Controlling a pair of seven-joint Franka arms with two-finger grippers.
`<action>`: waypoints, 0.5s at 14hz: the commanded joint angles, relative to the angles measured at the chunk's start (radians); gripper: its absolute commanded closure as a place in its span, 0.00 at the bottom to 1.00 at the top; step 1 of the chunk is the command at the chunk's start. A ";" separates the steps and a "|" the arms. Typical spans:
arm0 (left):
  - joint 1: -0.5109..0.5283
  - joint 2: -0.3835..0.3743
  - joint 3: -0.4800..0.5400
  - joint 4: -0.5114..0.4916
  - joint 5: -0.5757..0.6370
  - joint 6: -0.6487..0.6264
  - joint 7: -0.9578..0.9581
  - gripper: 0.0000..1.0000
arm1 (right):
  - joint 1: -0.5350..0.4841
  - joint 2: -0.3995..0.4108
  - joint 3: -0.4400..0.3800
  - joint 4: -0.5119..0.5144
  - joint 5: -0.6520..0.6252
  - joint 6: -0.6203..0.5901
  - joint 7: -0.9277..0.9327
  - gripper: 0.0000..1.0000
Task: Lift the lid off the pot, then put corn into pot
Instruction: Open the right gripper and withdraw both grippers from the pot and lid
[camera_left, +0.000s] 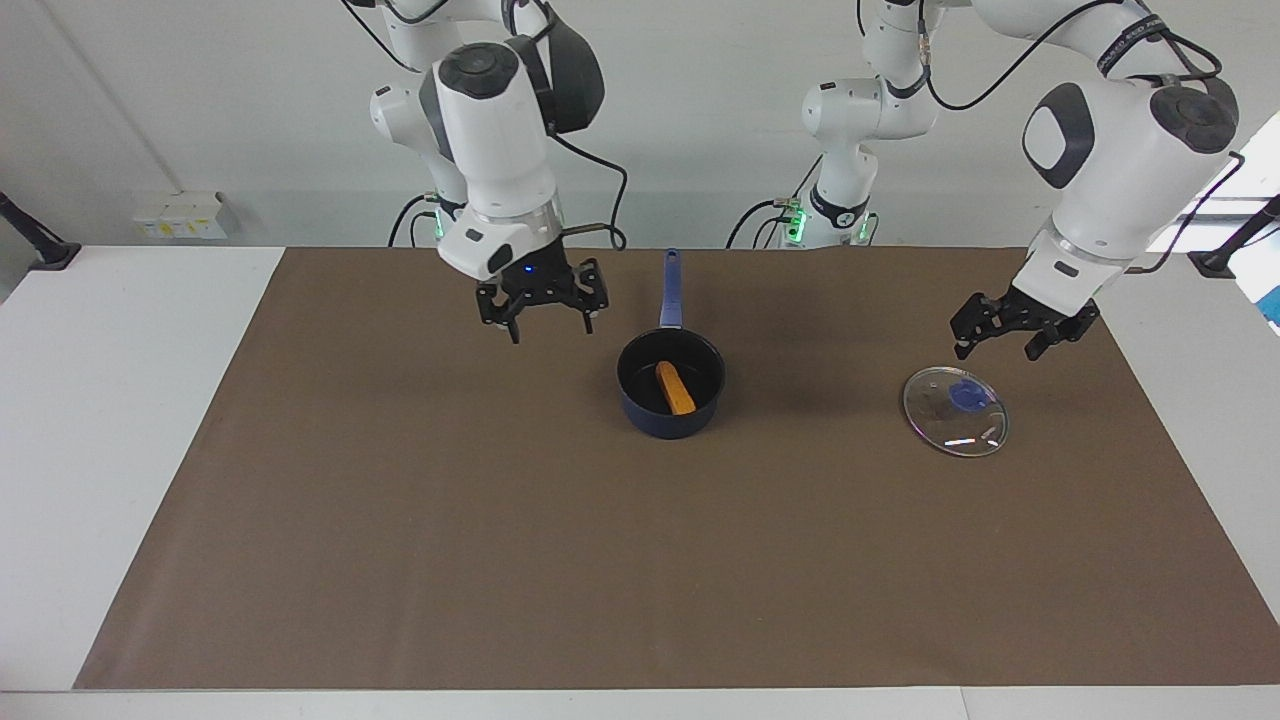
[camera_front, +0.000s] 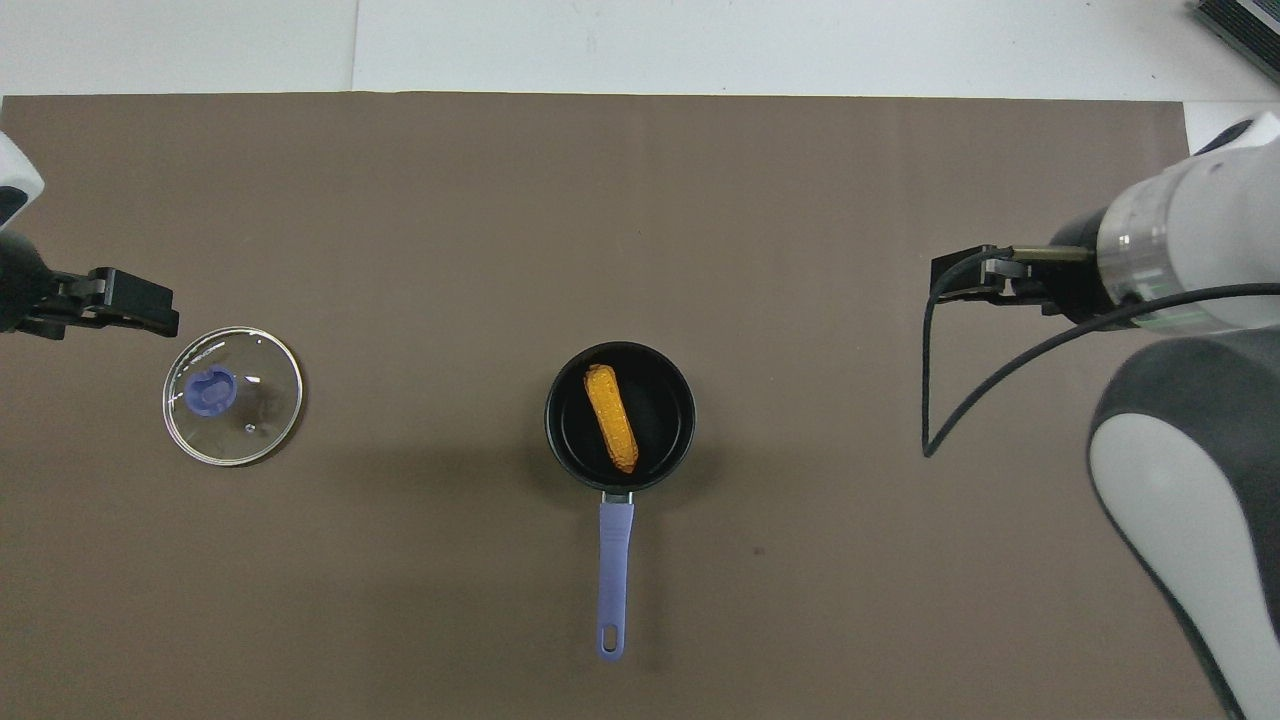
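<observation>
2 claws, both mine, both spread and empty: right gripper (camera_left: 541, 308) raised over bare mat toward the right arm's end, left gripper (camera_left: 1022, 328) raised just beside the lid (camera_left: 955, 411). 1 corn cob (camera_front: 611, 417) lies in the pot (camera_front: 560, 440); the lid lies flat on the mat, well apart. Task looks complete; best finish is lifting clear without brushing either. Facing view shows claw height; overhead view shows the pot's whole handle.
</observation>
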 joint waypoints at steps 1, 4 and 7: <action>-0.009 0.041 0.004 0.136 0.008 -0.134 0.000 0.00 | -0.035 -0.024 0.005 0.047 -0.014 -0.061 -0.010 0.00; -0.009 0.034 0.001 0.127 0.002 -0.108 0.020 0.00 | -0.062 -0.079 -0.014 0.064 -0.017 -0.124 -0.013 0.00; -0.009 0.029 0.001 0.109 0.000 -0.084 0.020 0.00 | -0.062 -0.099 -0.069 0.096 -0.017 -0.208 -0.112 0.00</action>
